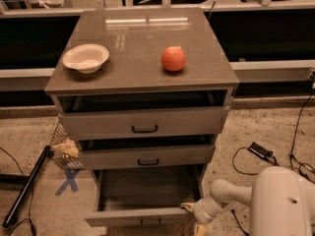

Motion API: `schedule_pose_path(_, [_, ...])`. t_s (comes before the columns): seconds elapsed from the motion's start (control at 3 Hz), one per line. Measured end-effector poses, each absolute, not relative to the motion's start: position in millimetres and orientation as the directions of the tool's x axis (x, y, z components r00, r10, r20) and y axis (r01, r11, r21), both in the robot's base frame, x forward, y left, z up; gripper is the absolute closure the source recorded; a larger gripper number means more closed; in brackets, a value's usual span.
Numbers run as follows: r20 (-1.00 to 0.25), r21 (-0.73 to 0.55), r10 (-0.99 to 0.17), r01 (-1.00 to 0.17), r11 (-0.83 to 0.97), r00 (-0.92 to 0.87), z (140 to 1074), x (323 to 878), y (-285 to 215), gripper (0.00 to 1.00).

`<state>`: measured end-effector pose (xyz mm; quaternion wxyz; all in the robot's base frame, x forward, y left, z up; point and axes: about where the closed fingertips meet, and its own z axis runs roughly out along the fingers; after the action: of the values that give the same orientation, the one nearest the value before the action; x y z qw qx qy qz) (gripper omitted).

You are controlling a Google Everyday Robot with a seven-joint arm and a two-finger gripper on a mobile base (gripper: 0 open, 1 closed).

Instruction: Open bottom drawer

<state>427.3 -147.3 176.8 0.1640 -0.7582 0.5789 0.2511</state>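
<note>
The bottom drawer (142, 215) of the grey-taupe cabinet is pulled far out, showing its plain grey interior (147, 187); its small black handle (150, 223) sits at the picture's lower edge. My gripper (193, 216) is at the drawer's front right corner, against the front panel's right end. The white arm (231, 193) reaches in from the lower right. The mid-sized drawer (147, 157) and the tallest drawer (143, 123) above are each slightly out.
A white bowl (85, 58) and an orange-red fruit (173, 59) sit on the cabinet top (142, 38). A wire basket (64, 150), a black pole (27, 186) and a blue X mark (69, 180) are on the floor at left. Cables and a black box (260, 151) lie at right.
</note>
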Motion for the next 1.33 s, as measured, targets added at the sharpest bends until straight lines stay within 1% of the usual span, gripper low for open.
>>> schedule_pose_path(0.67, [-0.579,0.054,-0.79,-0.957,-0.286,0.203,170,434,-138,0.25])
schedule_pose_path(1.0, [-0.596,0.066,-0.78,-0.957,-0.283,0.189,172,431,-143,0.43])
schedule_pose_path(1.33, [-0.609,0.092,-0.775,-0.956,-0.279,0.168,176,420,-153,0.52])
